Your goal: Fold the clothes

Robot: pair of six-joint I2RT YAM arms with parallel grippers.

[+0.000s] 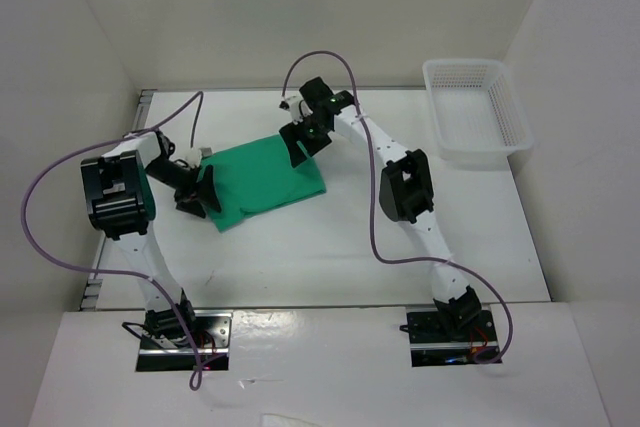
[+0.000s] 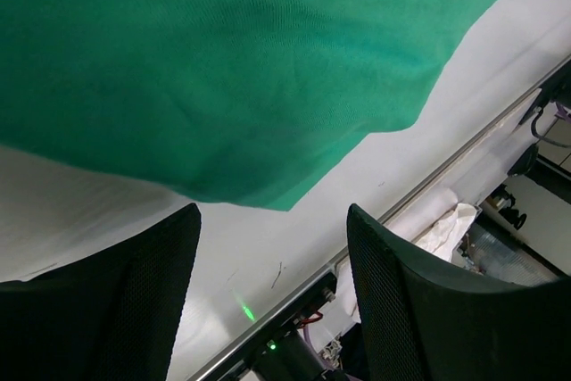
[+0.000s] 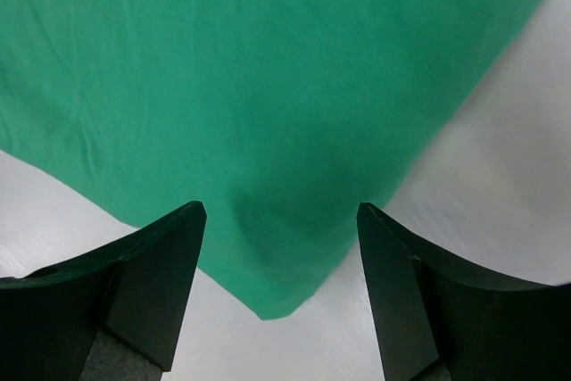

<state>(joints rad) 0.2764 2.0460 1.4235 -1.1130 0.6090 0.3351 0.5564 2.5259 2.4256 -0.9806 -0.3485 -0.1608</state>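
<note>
The clothes (image 1: 265,172) are one emerald-green shirt lying folded into a flat, slanted rectangle left of the table's middle. My left gripper (image 1: 207,193) is at the shirt's left edge. In the left wrist view it (image 2: 272,220) stands open over bare table, with the green hem (image 2: 223,69) just ahead and nothing between the fingers. My right gripper (image 1: 300,144) hovers at the shirt's far right corner. It (image 3: 278,220) is open in the right wrist view, and a pointed corner of the green cloth (image 3: 268,69) lies on the table between its black fingers (image 3: 152,274).
A white mesh basket (image 1: 480,153) stands at the back right by the wall. White walls enclose the table on three sides. A metal rail (image 2: 428,194) runs along the table's front edge, with crumpled white material beyond it. Purple cables loop over both arms.
</note>
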